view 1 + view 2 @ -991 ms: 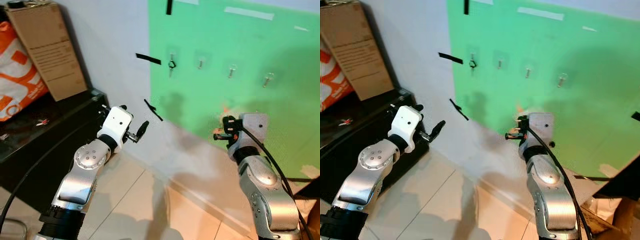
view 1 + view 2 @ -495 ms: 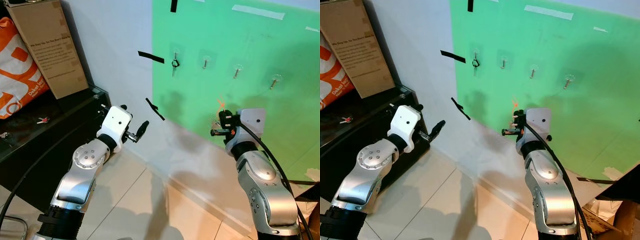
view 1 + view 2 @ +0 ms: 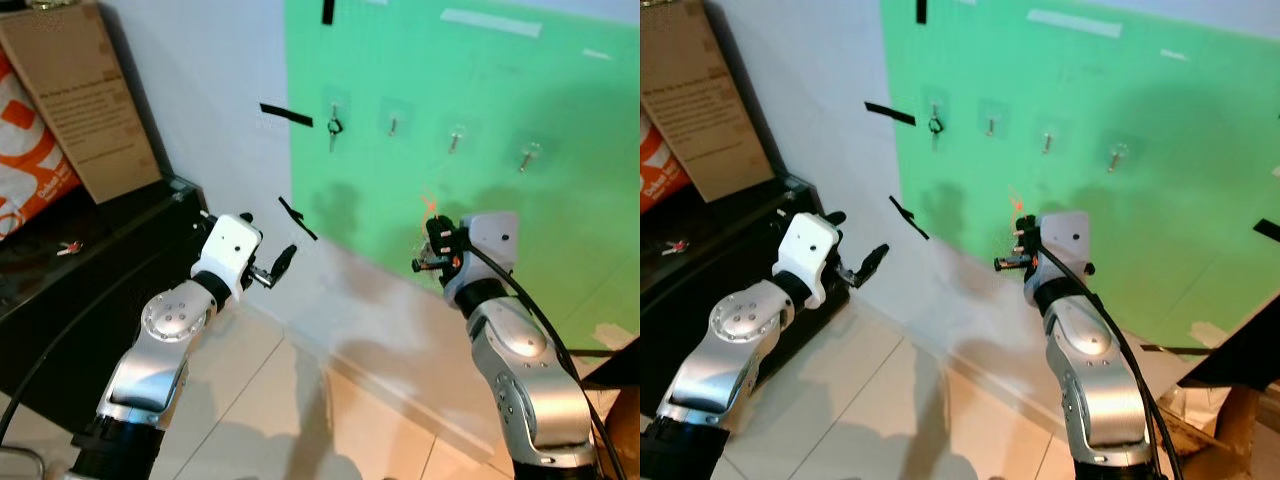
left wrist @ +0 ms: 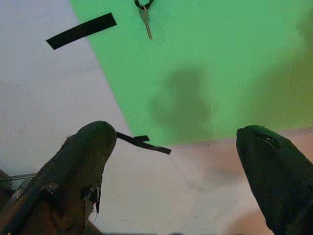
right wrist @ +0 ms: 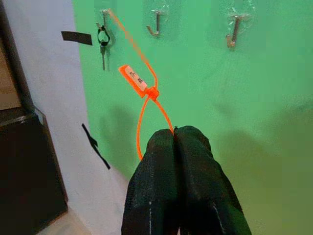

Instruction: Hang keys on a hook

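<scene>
Right gripper point(image 5: 175, 134) is pinched tight on the orange loop point(image 5: 146, 110), just below the green board's hooks point(image 5: 155, 23). Cord looks stiff and light; keys themselves probably hidden. Left gripper point(image 4: 176, 142) hangs open.

Four hooks point(image 3: 392, 125) run across the wall sheet point(image 3: 520, 80); a key point(image 3: 333, 128) hangs on the leftmost. Cabinet point(image 3: 90, 270) stands left, box point(image 3: 85, 100) on top

Head stereo eyes look forward and down at the green wall panel point(image 3: 480, 120) from nearby — both share it; each wrist camera faces the same panel closer, sharing the hung key point(image 4: 145, 19).
</scene>
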